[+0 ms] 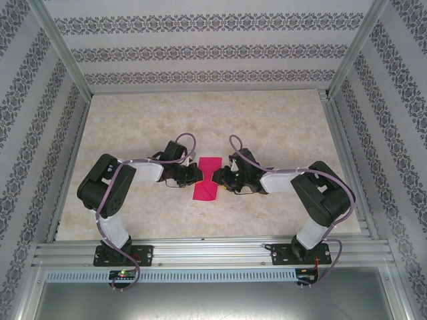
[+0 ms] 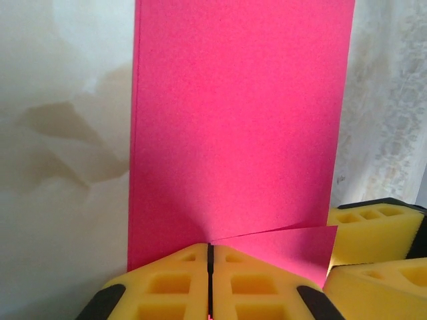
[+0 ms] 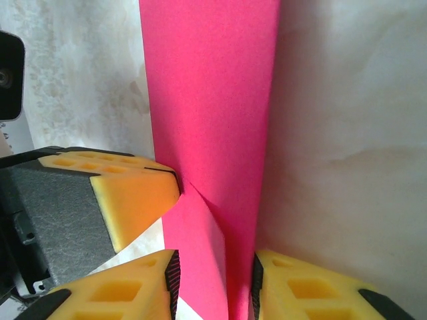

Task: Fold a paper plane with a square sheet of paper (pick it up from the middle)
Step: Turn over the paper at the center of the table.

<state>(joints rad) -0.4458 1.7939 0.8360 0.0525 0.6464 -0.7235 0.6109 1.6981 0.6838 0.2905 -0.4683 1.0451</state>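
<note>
Sheet position: your square sheet of paper (image 1: 207,165) lies on the worktop (image 1: 280,127), midway between the left and right edges and a little nearer the near edge than the far one. It sits directly between the two claws.
Sheet shape: it is creased into a long strip. From above it narrows to a waist where the claws meet it and widens toward both ends. The left wrist view shows a small angled flap lifting beside the pads.
Sheet material: thin, matt magenta-pink paper with a fine grain. It looks likely to take a sharp crease and to tear if you pull hard.
Left claw (image 1: 195,176): it is clamped on the strip's left long edge, with the pads pressed together and only paper between them.
Right claw (image 1: 219,180): the jaws stand narrow. The strip runs between the pads and seems to touch both, but you cannot tell whether they squeeze it.
Why held so: the claws face each other across the middle, probably so one anchors the strip while the other works the fold.
Pads (image 2: 373,230): soft yellow foam with moulded square pockets, which should grip without scoring.
Worktop surface: pale, smooth and marbled.
</note>
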